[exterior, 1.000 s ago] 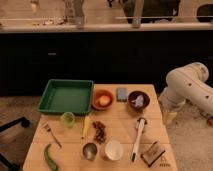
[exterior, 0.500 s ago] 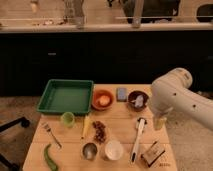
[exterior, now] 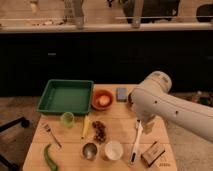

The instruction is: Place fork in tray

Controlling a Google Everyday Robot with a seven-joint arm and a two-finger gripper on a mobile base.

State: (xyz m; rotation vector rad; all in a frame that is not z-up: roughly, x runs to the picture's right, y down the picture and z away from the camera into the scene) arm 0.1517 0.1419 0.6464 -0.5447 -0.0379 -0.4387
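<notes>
The small silver fork (exterior: 51, 134) lies on the wooden table at the left, below the green cup (exterior: 67, 118). The large green tray (exterior: 46, 95) sits at the table's back left with nothing in it. My white arm (exterior: 160, 102) reaches in from the right over the table's right half. My gripper (exterior: 144, 127) is at its lower end, above the top of the long white-and-black utensil (exterior: 136, 142). It is far to the right of the fork and the tray.
An orange bowl (exterior: 102, 99) and a grey-blue sponge (exterior: 121, 93) sit right of the tray. The arm mostly hides the dark brown bowl. A yellow item (exterior: 86, 126), dark cluster (exterior: 100, 131), metal cup (exterior: 90, 150), white cup (exterior: 113, 150), box (exterior: 152, 154) and green chili (exterior: 50, 157) lie toward the front.
My arm has swung left from the table's right edge over the table and now covers the dark brown bowl. The fork and the tray have not moved.
</notes>
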